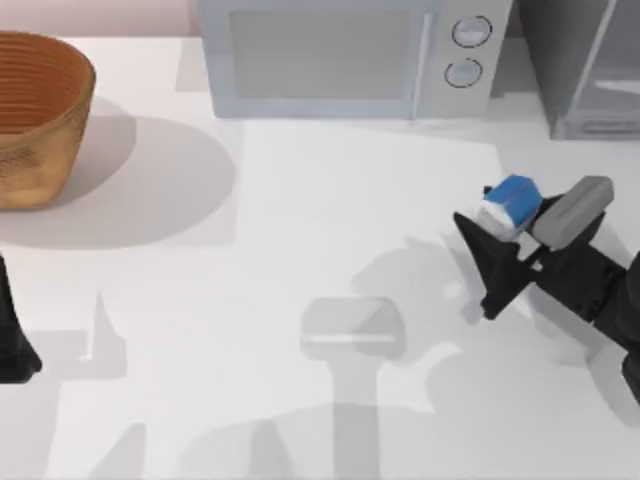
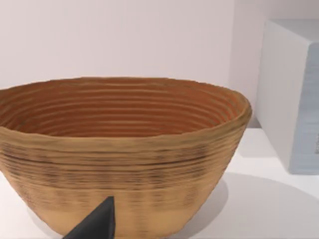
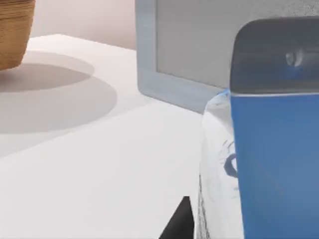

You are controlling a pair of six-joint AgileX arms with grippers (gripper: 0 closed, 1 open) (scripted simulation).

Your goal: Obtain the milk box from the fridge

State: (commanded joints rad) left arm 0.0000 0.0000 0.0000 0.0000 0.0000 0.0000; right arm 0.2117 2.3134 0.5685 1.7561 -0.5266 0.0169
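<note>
Fingers of the right gripper [image 1: 497, 232] are clamped on the milk box [image 1: 511, 205] — the carton sits between them over the table's right side, well out in front of the fridge [image 1: 590, 65] at the back right corner. In the right wrist view the milk box [image 3: 264, 164] shows its blue top and white body close up. It looks light and stiff enough, though thin carton walls would likely dent under a hard squeeze; holding across the flat sides seems safest. The microwave [image 1: 345, 55] stands along the back edge, just left of the fridge. Bare table [image 1: 300, 250] spreads toward the middle and front edge — plenty of room to carry. A basket [image 1: 35, 115] occupies the back left corner; the left gripper [image 2: 97, 224] waits just beside it.
</note>
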